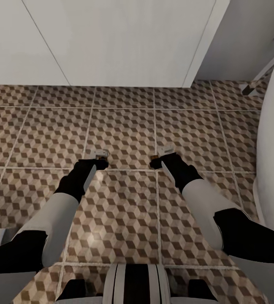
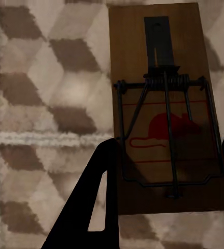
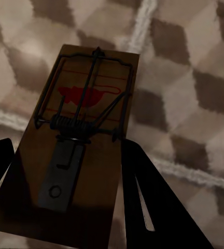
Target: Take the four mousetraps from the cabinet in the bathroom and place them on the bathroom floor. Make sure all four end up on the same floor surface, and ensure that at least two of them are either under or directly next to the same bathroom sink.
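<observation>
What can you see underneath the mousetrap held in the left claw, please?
Below the mousetrap in the left claw lies the cube-patterned bathroom floor, with a pale grout line running toward the board. The tiles directly under the board are covered by it.

Head view: high, facing down over bathroom floor [image 1: 124,126]. Wrist views: close above those same tiles.

Two mousetraps seen: one brown board [image 2: 169,111] with wire spring and red mouse print, another [image 3: 75,145] alike, both above the cube-patterned bathroom floor [image 1: 124,131].
</observation>
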{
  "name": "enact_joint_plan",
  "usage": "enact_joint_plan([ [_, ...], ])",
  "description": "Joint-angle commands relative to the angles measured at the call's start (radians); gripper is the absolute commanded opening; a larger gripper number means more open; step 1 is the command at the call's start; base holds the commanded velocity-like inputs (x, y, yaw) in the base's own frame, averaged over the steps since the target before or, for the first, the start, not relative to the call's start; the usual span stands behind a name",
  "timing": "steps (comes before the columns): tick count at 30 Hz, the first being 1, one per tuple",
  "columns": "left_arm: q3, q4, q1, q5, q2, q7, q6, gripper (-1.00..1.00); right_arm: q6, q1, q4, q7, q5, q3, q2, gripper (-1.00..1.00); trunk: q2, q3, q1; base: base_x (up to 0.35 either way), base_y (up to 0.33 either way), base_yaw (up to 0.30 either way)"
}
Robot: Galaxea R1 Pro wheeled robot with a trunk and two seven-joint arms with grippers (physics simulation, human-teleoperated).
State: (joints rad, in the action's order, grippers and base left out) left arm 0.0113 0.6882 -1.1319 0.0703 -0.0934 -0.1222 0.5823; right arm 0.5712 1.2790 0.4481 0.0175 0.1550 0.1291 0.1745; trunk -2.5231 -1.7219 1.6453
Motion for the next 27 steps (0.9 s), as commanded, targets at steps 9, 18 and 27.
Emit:
enact_joint_plan([
  [9, -0.066, 0.031, 0.000, 0.008, -0.001, 0.000, 0.005, -1.00, 0.005, 0.000, -0.001, 0.000, 0.001, 0.003, 0.000, -1.00, -0.001, -0.033, 0.002, 0.000, 0.000, 0.000],
  [18, -0.074, 0.052, 0.000, 0.008, 0.000, -0.005, 0.006, -1.00, -0.073, 0.000, -0.022, 0.001, 0.002, 0.003, 0.000, -1.00, -0.001, -0.035, 0.002, 0.000, 0.000, 0.000],
  [27, -0.075, 0.120, 0.003, 0.009, 0.000, -0.012, 0.005, -1.00, -0.144, 0.000, -0.029, 0.003, 0.004, 0.003, 0.000, -1.00, -0.001, -0.035, 0.002, 0.000, 0.000, 0.000],
])
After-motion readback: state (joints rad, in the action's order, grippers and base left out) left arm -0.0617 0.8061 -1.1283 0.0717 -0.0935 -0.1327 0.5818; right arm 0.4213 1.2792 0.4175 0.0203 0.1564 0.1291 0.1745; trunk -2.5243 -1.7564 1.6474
